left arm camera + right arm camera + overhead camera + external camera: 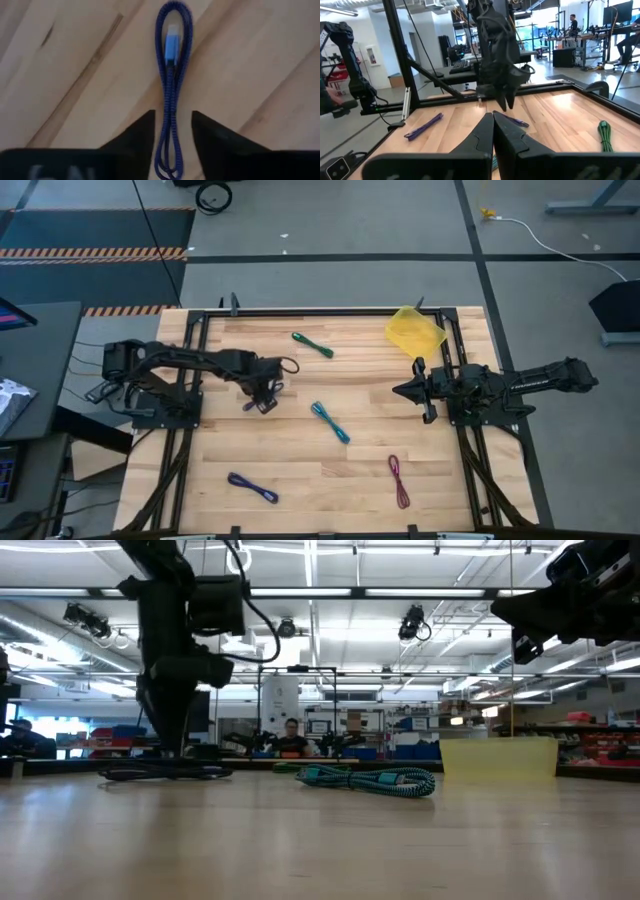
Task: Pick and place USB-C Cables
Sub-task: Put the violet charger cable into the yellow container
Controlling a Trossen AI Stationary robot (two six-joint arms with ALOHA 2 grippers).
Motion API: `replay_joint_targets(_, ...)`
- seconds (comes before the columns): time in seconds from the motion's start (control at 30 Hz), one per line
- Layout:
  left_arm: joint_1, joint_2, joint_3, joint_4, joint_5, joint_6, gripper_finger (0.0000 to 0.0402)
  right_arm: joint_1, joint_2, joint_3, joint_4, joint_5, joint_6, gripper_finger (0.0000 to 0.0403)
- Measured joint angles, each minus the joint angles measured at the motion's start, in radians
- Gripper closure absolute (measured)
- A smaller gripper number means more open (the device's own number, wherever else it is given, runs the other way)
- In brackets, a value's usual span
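Note:
My left gripper point(262, 402) points down at the table, open, with its fingers on either side of the violet cable point(171, 80), which lies flat. The low view shows the left gripper point(168, 745) reaching down to the violet cable point(165, 772). The green cable point(313, 345) lies toward the far edge and the teal cable point(330, 422) at mid-table. The dark blue-purple cable point(252, 487) and the maroon cable point(399, 480) lie near the near edge. My right gripper point(400, 390) waits shut above the table's right side. My left gripper stands astride the violet cable's straight strands point(170, 135), near the end opposite its loop. It comes from above, with its fingers across the cable. One finger point(142, 135) is close beside the strands; I cannot tell whether it touches them. The cable lies flat on the table.
A yellow container point(415, 330) sits at the far right of the table, seen also as the yellow container point(498, 758) in the low view. A black frame point(320, 310) runs along the table's edges. Bare wood lies between the cables. A person point(291, 736) sits far behind the table.

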Motion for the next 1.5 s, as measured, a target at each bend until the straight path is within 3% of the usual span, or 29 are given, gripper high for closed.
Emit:
replay_joint_targets(0.17, -0.002, 0.000, -0.055, 0.108, -0.004, 0.003, 0.0201, 0.000, 0.000, 0.000, 0.000, 0.000, 0.000, 0.0387)
replay_joint_targets(0.4, 0.000, 0.001, -0.131, 0.174, -0.011, 0.000, 0.0201, 0.000, 0.000, 0.000, -0.009, 0.000, 0.000, 0.0387)
replay_joint_targets(0.53, 0.000, 0.001, -0.161, 0.231, -0.016, 0.005, 0.0236, 0.000, 0.000, 0.000, -0.021, 0.000, 0.007, 0.0387)
replay_joint_targets(0.77, -0.007, 0.035, -0.166, 0.255, -0.021, 0.018, 0.0377, 0.002, 0.000, 0.000, -0.044, 0.000, 0.038, 0.0387)
replay_joint_targets(0.9, 0.007, 0.042, -0.151, 0.254, -0.018, 0.070, 0.0380, 0.002, 0.001, 0.000, -0.040, 0.000, 0.055, 0.0387)
replay_joint_targets(1.17, 0.082, 0.054, 0.089, 0.257, -0.037, 0.302, 0.0381, 0.002, 0.001, 0.000, -0.035, 0.005, 0.053, 0.0387)
replay_joint_targets(1.33, 0.154, 0.082, 0.291, 0.414, -0.036, 0.512, 0.0381, 0.002, 0.001, 0.000, 0.009, 0.006, 0.048, 0.0387)
replay_joint_targets(1.5, 0.217, 0.178, 0.497, 0.453, 0.001, 0.655, 0.0381, 0.002, 0.003, 0.000, 0.070, 0.036, 0.036, 0.0387)
